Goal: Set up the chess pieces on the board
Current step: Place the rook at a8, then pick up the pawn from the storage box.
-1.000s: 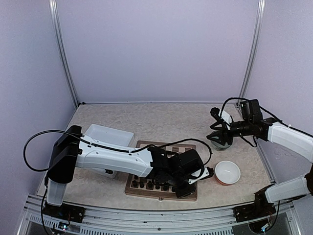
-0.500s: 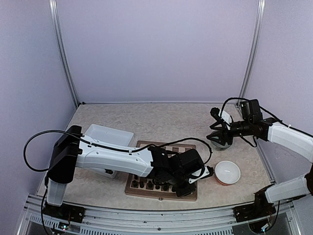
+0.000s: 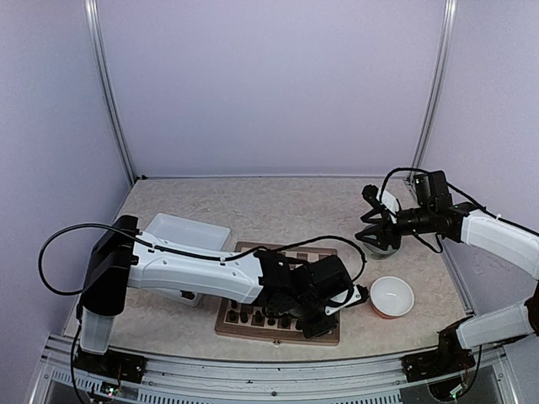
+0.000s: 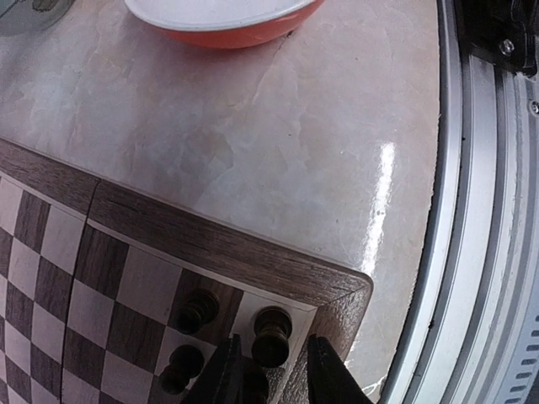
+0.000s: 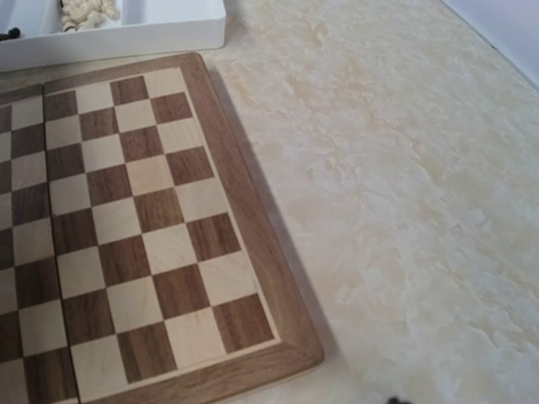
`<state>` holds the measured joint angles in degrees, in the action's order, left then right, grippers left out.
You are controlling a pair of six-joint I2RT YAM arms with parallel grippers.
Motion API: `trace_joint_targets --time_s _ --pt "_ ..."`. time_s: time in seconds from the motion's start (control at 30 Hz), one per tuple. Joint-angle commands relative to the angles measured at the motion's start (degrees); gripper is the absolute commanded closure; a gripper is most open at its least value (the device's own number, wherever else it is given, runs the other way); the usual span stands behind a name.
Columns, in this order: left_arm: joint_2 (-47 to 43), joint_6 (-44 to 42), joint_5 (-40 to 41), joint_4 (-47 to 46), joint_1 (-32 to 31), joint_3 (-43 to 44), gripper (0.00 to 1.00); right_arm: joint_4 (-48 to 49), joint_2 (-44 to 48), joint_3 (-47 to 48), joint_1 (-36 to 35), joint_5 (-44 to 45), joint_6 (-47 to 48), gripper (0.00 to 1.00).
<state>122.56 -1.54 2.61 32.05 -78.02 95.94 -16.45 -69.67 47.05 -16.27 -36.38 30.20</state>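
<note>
The pale marbled surface (image 3: 278, 206) carries everything. The left arm (image 3: 194, 273) lies low across it from the near left corner to the middle of the near edge, and the right arm (image 3: 497, 236) reaches in from the right edge.

The board (image 3: 290, 250) lies flat by the middle of the near edge, largely covered by the left arm in the top view; the right wrist view shows most of its squares bare. The white tray (image 3: 189, 233) sits just beside the board's left far corner, toward the left edge of the surface. An orange bowl (image 3: 392, 296) with a white inside stands right of the board, close to it but apart, and a small grey dish (image 3: 381, 244) stands farther back, near the right edge.

The left end effector (image 4: 271, 374) is released, fingers (image 4: 324, 370) parted over the board's near right corner. A dark piece (image 4: 271, 335) stands upright on the corner square at the mouth of those fingers, and more dark pieces (image 4: 199, 310) stand on the squares just beside it, along the near edge.

The right end effector (image 3: 379, 231) hangs over the dish, released.

Cream pieces (image 5: 88, 12) lie heaped in the tray
</note>
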Motion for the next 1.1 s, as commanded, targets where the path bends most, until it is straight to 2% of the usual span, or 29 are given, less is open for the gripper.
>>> trace_joint_targets --time_s 0.0,0.1,0.2,0.47,0.6,0.77,0.87,1.07 --pt "-9.1 1.0 4.0 1.5 -0.7 2.7 0.70 -0.6 0.3 0.9 0.7 -1.3 -0.2 0.41" --pt "-14.6 2.5 8.2 2.7 0.7 1.8 0.65 -2.3 0.2 2.4 0.7 -2.2 -0.5 0.41" --pt "-21.0 6.8 14.9 5.2 4.8 -1.2 0.61 -6.7 0.0 5.8 0.7 -3.8 1.1 0.41" --pt "-36.0 24.9 21.6 11.7 25.4 -20.1 0.60 -16.0 -5.1 15.4 0.6 -5.9 4.5 0.42" --pt "-41.6 29.3 17.1 9.9 37.0 -30.9 0.60 -16.1 -8.1 16.0 0.5 -8.5 3.1 0.43" --pt "-45.9 28.9 9.4 4.9 48.7 -38.8 0.61 -15.9 -11.1 16.0 0.3 -11.8 1.5 0.45" --pt "-45.0 25.9 2.8 3.6 49.9 -40.0 0.64 -16.5 -11.8 15.9 0.3 -12.3 1.8 0.46" --pt "-43.1 24.2 -4.9 4.9 45.7 -42.9 0.63 -17.9 -12.0 14.9 0.2 -13.6 2.1 0.46"
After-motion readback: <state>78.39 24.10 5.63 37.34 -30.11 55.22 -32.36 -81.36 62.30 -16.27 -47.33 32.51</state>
